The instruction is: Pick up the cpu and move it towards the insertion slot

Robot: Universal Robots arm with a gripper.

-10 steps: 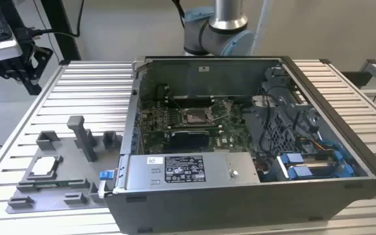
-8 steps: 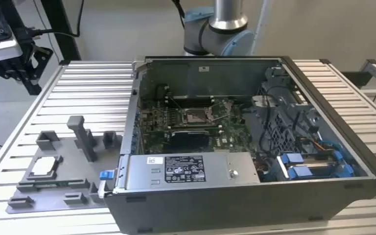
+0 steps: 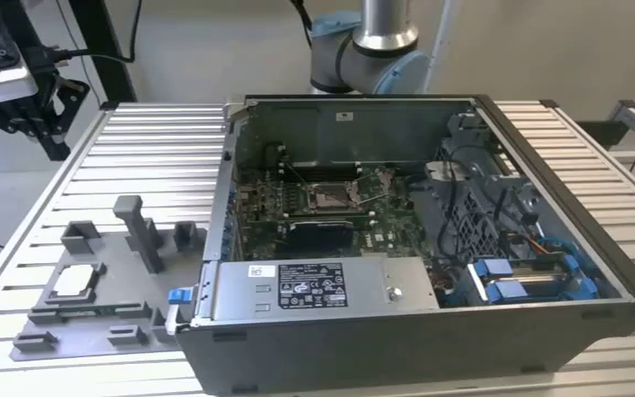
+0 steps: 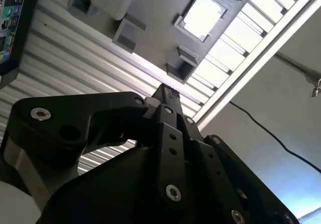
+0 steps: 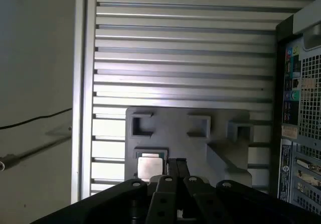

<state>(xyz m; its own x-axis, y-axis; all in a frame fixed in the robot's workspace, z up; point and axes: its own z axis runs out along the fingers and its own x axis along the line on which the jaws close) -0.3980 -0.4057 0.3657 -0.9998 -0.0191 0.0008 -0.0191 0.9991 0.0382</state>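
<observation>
Silvery cpu (image 5: 149, 166) lying in grey tray (image 5: 220, 133) pocket; fingers (image 5: 181, 168) clenched together, empty, above tray

In the first wrist view, cpu (image 5: 149, 166) partly hidden behind gripper (image 5: 176, 162), computer case (image 5: 301, 133) cut off at edge; exterior view crops arm (image 3: 379, 58) up top.
</observation>
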